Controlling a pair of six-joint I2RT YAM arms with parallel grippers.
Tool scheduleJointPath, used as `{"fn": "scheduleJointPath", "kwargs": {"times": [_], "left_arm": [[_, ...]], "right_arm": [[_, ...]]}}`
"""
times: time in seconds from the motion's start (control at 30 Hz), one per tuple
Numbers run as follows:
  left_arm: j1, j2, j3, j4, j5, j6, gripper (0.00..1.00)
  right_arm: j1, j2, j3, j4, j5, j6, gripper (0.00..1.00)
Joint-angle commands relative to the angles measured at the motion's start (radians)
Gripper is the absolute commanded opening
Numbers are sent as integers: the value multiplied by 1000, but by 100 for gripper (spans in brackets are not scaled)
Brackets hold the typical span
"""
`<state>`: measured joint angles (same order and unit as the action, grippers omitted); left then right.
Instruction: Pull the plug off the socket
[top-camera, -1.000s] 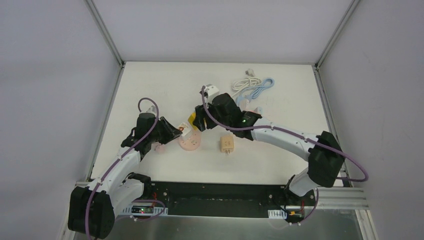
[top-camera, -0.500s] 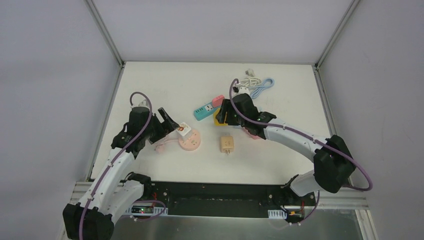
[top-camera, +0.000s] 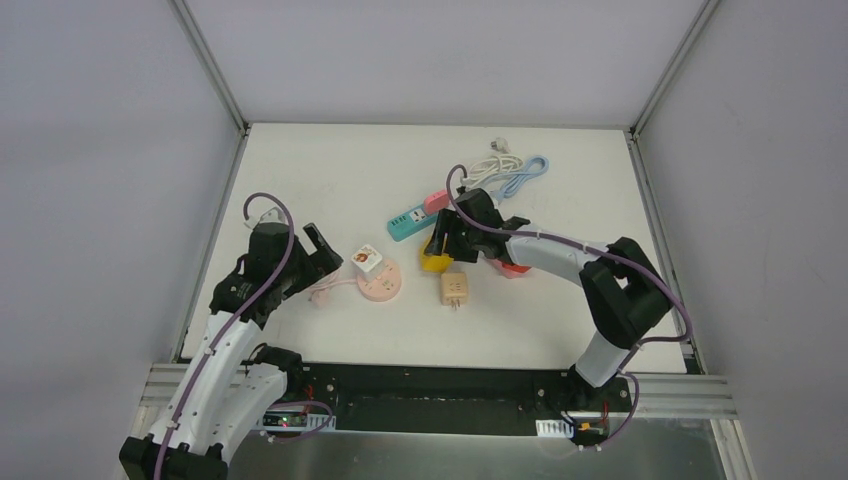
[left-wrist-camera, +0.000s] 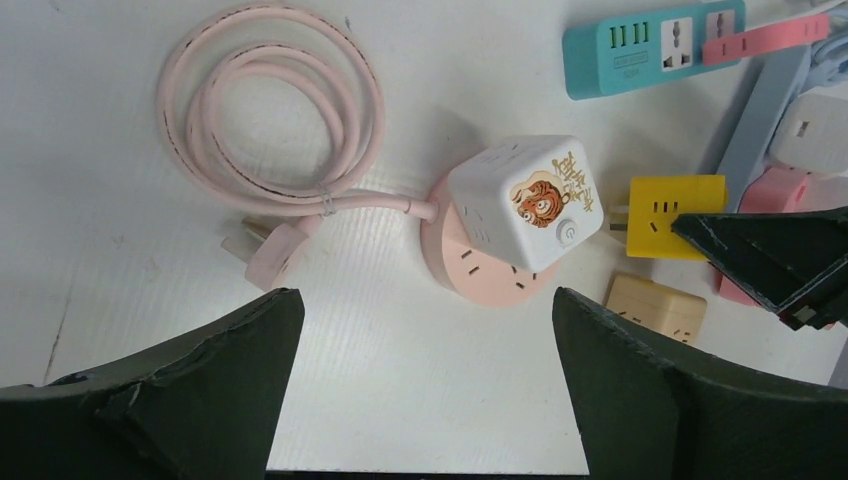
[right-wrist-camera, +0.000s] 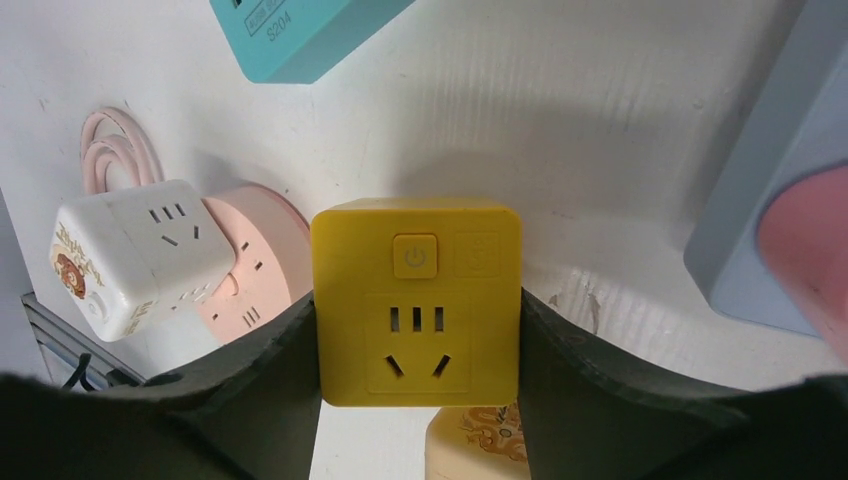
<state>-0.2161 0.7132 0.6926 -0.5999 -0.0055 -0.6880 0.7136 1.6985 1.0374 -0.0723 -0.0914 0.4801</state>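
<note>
Left wrist view: three cubes, one round pink socket (left-wrist-camera: 480, 275), one teal strip (left-wrist-camera: 650, 45). Right pincer (right-wrist-camera: 415, 330) clamps the yellow plug (left-wrist-camera: 665, 215), whose prongs point away from it toward the socket, seemingly clear. White cube (left-wrist-camera: 525, 200) sits tilted on the socket, ahead of the wide-spread left pincer (left-wrist-camera: 420, 310). Beige cube (left-wrist-camera: 655, 305) lies just beside the right pincer.

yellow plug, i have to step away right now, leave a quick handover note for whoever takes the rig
Left end effector: open, empty, beside the white cube, not touching it; the cube sits tilted on the pink round socket.
Right end effector: shut on the yellow plug, prongs bare, clear of every socket.
Done: yellow plug is out.
Left: set it down; can't tell if the white cube is still plugged in.
</note>
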Motion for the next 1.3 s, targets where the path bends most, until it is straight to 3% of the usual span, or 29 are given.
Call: {"fn": "scheduleJointPath", "kwargs": {"times": [0.0, 0.1, 0.23, 0.4, 0.63, 0.7, 0.93, 1.27], "left_arm": [[-2, 15, -10, -31, -30, 6, 99], [-2, 49, -21, -16, -7, -10, 99], [-2, 90, -33, -7, 4, -26, 98], [-2, 105, -45, 9, 36, -27, 94], [-2, 127, -99, 60, 111, -45, 70], [-2, 137, -110, 71, 123, -49, 68], [-2, 187, -112, 114, 167, -57, 68], [-1, 275, -173, 195, 173, -116, 55]], "right_arm": [[-10, -15, 42, -7, -23, 26, 64], [-10, -39, 45, -25, 10, 9, 82], [-10, -69, 61, -50, 24, -38, 91], [-9, -115, 67, -58, 55, -63, 94], [51, -143, 84, -35, 83, -125, 94], [91, -128, 112, -31, 115, -151, 94], [227, 22, 259, -29, 132, -185, 94], [332, 241, 480, -137, 236, -251, 94]]}}
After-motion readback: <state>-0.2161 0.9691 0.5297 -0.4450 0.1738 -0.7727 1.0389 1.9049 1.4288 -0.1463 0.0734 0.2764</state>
